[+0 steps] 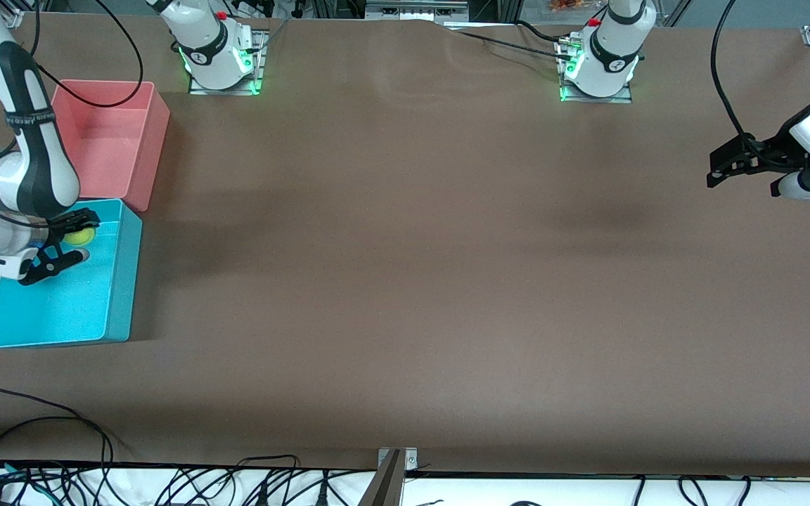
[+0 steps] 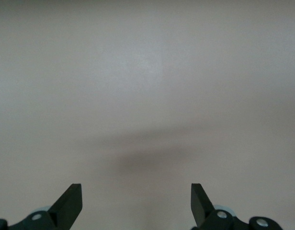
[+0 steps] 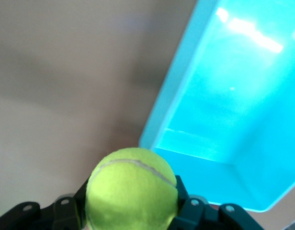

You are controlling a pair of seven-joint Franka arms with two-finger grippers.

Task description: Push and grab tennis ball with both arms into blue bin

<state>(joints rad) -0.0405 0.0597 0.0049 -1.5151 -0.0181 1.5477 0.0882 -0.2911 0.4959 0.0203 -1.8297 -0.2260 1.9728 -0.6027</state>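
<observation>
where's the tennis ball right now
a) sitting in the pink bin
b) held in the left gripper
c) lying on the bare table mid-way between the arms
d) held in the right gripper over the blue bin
d: the right gripper is shut on the tennis ball over the blue bin; the left gripper hangs open over bare table.

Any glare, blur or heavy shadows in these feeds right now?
Front view: sharp, soft arm shadows on the table. Left wrist view: soft shadow streak across bare table. Right wrist view: glare streak on the blue bin wall; the tennis ball, close to the lens, looks slightly soft.
</observation>
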